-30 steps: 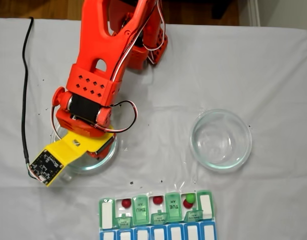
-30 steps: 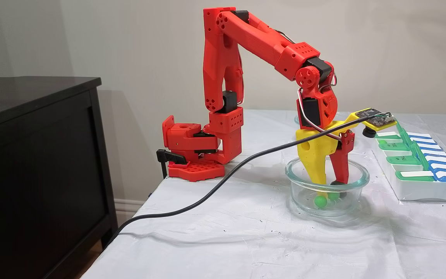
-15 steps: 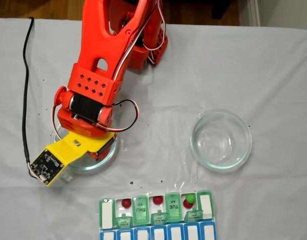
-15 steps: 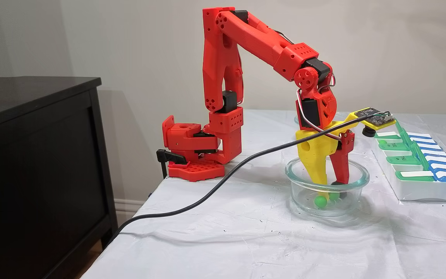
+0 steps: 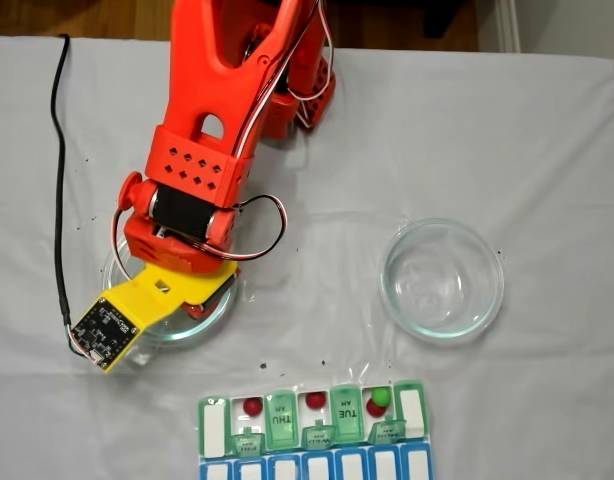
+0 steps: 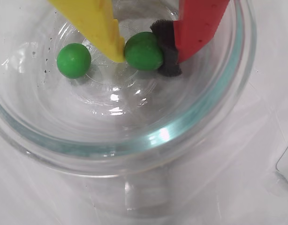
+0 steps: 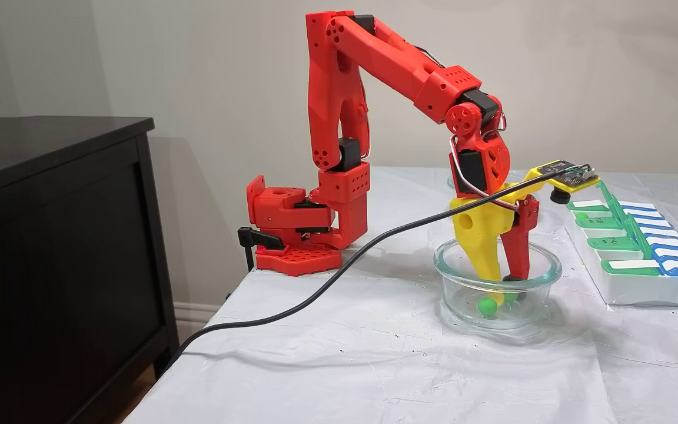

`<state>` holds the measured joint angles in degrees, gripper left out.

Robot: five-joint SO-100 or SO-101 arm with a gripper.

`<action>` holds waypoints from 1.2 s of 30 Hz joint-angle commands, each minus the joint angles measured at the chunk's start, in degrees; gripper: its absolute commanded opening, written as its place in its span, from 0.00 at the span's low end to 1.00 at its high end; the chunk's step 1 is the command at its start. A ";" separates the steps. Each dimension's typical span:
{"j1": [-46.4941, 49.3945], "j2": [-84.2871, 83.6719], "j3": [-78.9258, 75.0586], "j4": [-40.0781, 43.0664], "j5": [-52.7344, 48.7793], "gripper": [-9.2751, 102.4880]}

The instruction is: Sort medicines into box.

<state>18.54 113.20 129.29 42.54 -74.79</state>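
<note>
Fingers pinching green ball, arm bent down

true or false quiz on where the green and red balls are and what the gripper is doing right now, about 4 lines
1. The gripper is closed on a green ball inside the glass dish. True.
2. That dish holds three green balls. False: two, the second green ball lying loose beside the yellow finger.
3. The other glass dish holds red balls. False: it is empty.
4. The pill organiser holds three red balls and one green. True.
</note>
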 commanded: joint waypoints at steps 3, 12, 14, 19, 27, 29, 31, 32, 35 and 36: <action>-1.76 4.57 0.18 -0.70 0.18 0.08; -0.53 10.72 -1.23 3.78 -0.35 0.08; 0.18 16.00 -1.14 5.10 -0.70 0.08; 0.70 25.84 -1.67 7.82 0.26 0.08; -2.02 24.17 -14.15 10.02 9.05 0.08; -4.75 21.01 -19.16 11.95 13.36 0.08; -7.73 18.37 -22.06 12.22 17.84 0.08; -9.40 17.31 -23.03 12.22 20.57 0.08; -14.41 13.54 -26.46 13.27 26.98 0.08; -15.91 11.69 -28.13 14.15 28.83 0.08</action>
<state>8.17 127.09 111.01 55.37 -52.29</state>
